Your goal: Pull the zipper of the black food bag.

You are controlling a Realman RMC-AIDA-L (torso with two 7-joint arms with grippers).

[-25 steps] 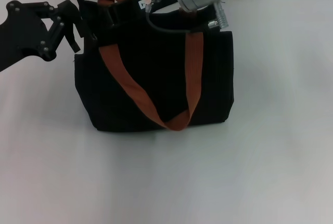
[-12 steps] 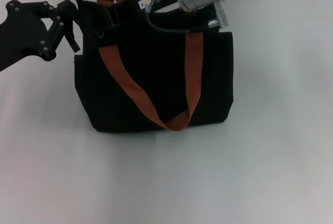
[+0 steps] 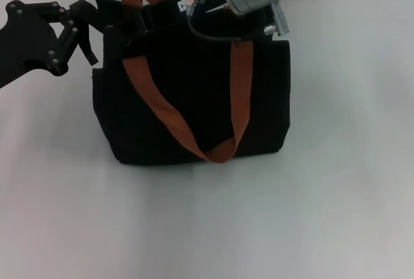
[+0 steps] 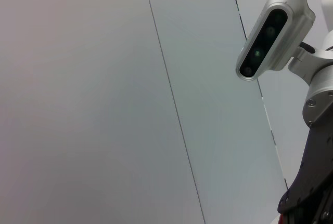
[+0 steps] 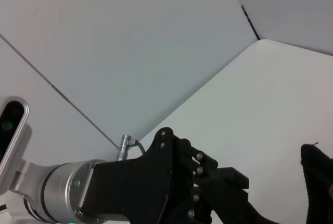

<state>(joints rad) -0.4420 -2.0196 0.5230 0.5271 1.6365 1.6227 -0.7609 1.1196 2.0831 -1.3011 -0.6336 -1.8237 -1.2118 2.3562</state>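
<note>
The black food bag (image 3: 194,98) stands upright on the white table, its rust-orange handles (image 3: 155,107) hanging down its front. My right gripper (image 3: 152,15) reaches in from the upper right and lies over the left part of the bag's top edge, black against black. The zipper is hidden from view. My left gripper (image 3: 94,28) holds the black strip at the bag's top left corner with its fingers nearly closed.
The white table (image 3: 323,195) spreads around the bag, with a pale wall behind it. The left wrist view shows the wall, the right arm's wrist camera (image 4: 273,31) and part of its black gripper.
My right arm has shifted slightly to the right along the bag's top. My left gripper has stayed where it was. The bag has stayed in place.
</note>
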